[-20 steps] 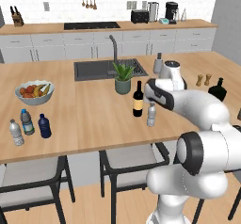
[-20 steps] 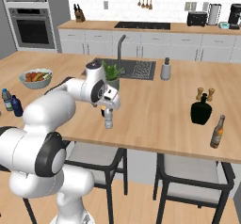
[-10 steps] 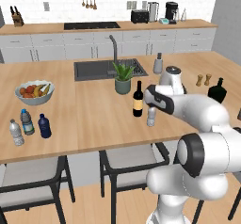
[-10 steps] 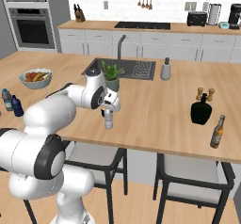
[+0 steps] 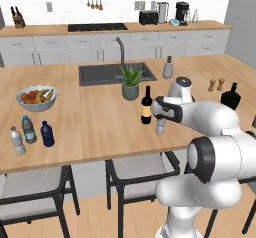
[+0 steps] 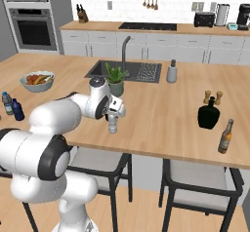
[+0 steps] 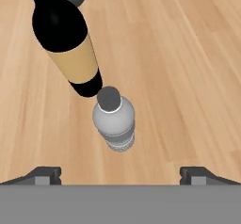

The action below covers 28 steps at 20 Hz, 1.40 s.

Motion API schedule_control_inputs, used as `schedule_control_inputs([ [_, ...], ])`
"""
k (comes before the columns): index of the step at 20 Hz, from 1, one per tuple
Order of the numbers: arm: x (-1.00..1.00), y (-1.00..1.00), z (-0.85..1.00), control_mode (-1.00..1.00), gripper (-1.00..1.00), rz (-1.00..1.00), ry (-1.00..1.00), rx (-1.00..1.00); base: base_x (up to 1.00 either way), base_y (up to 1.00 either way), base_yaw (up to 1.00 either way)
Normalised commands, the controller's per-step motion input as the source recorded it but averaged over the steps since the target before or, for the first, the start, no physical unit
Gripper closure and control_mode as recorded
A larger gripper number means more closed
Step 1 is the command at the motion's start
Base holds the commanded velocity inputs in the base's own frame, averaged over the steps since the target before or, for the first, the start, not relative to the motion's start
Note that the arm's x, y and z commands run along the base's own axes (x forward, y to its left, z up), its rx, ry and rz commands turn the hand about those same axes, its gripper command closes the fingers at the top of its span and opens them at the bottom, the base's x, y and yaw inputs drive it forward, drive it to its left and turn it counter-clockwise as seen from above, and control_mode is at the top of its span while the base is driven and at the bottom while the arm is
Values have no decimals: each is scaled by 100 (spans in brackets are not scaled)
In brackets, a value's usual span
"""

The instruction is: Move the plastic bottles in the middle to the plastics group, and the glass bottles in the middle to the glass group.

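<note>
1. Hand hangs above the clear greyish bottle, fingers spread as wide as they go and gripping nothing; I see both tips either side of the bottle with bare wood between
2. That bottle stands upright on the counter, translucent grey with ribbed sides and a grey cap
3. Just beside it is the wine bottle: black glass, cream-yellow label round its lower body, narrow neck. From the hand view I cannot tell whether the two touch
4. Left base view shows the wine bottle upright, near a potted plant, with the clear bottle at its right under the hand
5. Also there, far along the counter's left end: a dark blue bottle with two small water bottles near a fruit bowl
6. Right base view gives me the squat black bottle at the far right, shakers behind it and a brown bottle nearer the edge
</note>
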Motion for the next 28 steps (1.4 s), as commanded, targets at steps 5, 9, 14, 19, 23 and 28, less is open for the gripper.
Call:
schedule_control_inputs([
  [5, 12, -1, -13, -100, -100, 3, 1, 0, 0, 0, 0],
  [9, 15, -14, -4, -100, -100, 12, 8, 0, 0, 0, 0],
  [14, 19, -14, 0, -100, -100, 17, 13, 0, 0, 0, 0],
  [19, 18, -1, -4, -100, -100, 12, 7, 0, 0, 0, 0],
  [23, 12, 0, -16, -100, -100, 6, 0, 0, 0, 0, 0],
  [28, 2, 3, -23, -100, -100, 3, 0, 0, 0, 0, 0],
])
